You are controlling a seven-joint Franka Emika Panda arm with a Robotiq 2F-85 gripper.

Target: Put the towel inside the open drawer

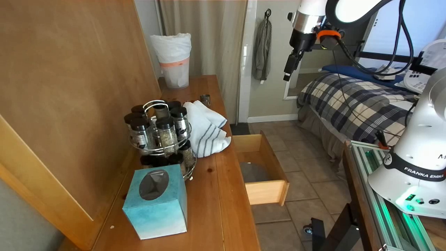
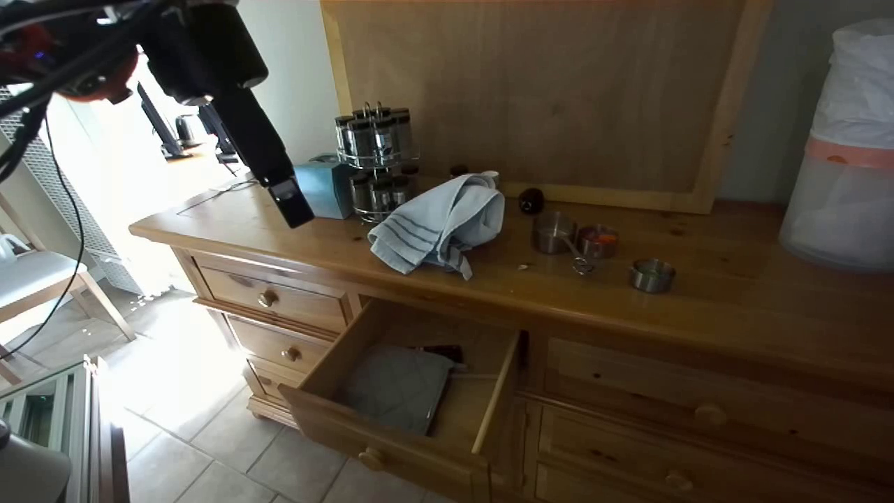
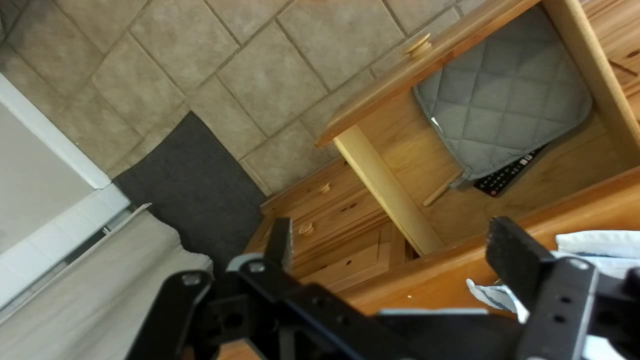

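Lying rumpled on the dresser top, above the open drawer, the towel is partly lost to me: in an exterior view the spice rack covers one edge of it, and in the wrist view a dark finger blocks a good piece while the right border crops more. Its folds conceal how it is bunched underneath. In the drawer, a quilted pot holder sits over part of a black remote, and the top of the wrist view cuts off one front corner. The tissue box masks some lower jars.

I can't follow the arm whole; its middle runs out of frame between the white base and the gripper, which hangs tilted in mid-air, fingertips slanting downward, well apart from towel and drawer. In both exterior views it reads as nearly a single black bar, but the wrist view shows the jaws standing wide, the dresser's edge visible through the gap.
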